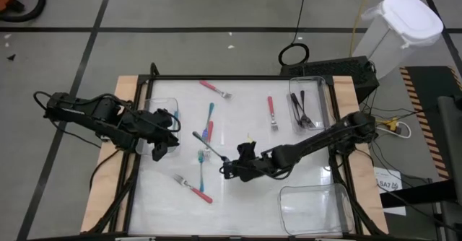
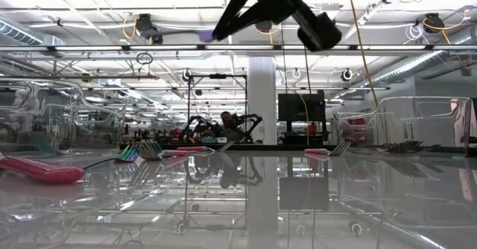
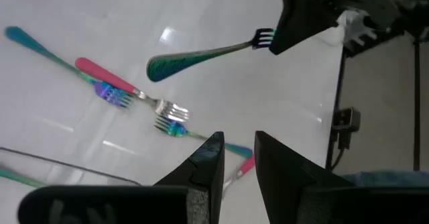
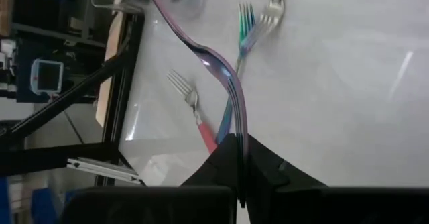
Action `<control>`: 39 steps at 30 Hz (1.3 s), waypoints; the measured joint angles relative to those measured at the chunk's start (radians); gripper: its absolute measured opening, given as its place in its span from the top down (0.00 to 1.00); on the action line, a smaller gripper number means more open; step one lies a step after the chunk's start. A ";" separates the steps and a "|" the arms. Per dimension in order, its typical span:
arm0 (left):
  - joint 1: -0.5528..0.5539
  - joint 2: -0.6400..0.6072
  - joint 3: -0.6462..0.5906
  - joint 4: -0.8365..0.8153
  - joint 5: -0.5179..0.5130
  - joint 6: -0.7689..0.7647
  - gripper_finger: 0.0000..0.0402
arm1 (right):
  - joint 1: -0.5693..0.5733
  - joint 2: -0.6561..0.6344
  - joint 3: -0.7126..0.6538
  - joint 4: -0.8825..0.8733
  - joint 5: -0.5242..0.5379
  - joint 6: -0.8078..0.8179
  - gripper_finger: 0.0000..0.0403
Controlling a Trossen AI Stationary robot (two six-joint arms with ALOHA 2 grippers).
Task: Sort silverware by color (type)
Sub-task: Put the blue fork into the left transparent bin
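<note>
My right gripper (image 1: pixel 228 166) hovers over the table's middle, shut on an iridescent teal-purple fork (image 1: pixel 208 147). The left wrist view shows that fork (image 3: pixel 201 55) in the air. My left gripper (image 3: pixel 239 163) is over the table's left part beside a clear bin (image 1: pixel 160 105), its fingers a little apart and touching nothing. Pink-handled forks (image 1: pixel 215 89) (image 1: pixel 271 111) (image 1: pixel 196 190) and teal-handled forks (image 1: pixel 210 120) (image 1: pixel 201 163) lie flat on the white table top. Black forks (image 1: pixel 303 110) lie in the far right bin. My right gripper pinches the fork's tine end (image 4: pixel 236 120) between its two fingers, which lie along the fork. The fork is lifted clear of the table. Its handle (image 4: pixel 167 16) reaches out beyond the fingertips toward the left arm.
A second clear bin (image 1: pixel 315 209) sits at the table's near right corner. A dark frame (image 1: pixel 216 78) runs along the table's edges. Two forks (image 3: pixel 144 103) lie crossed in front of my left gripper. A white lidded bin (image 1: pixel 404 24) stands on the floor beyond the table.
</note>
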 joint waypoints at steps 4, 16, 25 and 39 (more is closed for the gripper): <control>0.001 0.000 0.000 0.073 -0.021 -0.020 0.79 | -0.029 -0.069 0.000 -0.045 -0.001 -0.088 1.00; 0.036 0.000 0.000 0.430 -0.093 0.037 0.79 | -0.161 -0.309 0.000 -0.082 -0.001 -0.378 1.00; 0.079 0.000 0.000 0.636 -0.133 0.125 0.79 | -0.224 -0.414 0.000 -0.046 -0.008 -0.538 1.00; 0.106 0.094 0.000 0.910 -0.246 0.172 0.58 | -0.242 -0.388 0.000 0.256 -0.108 -0.717 0.99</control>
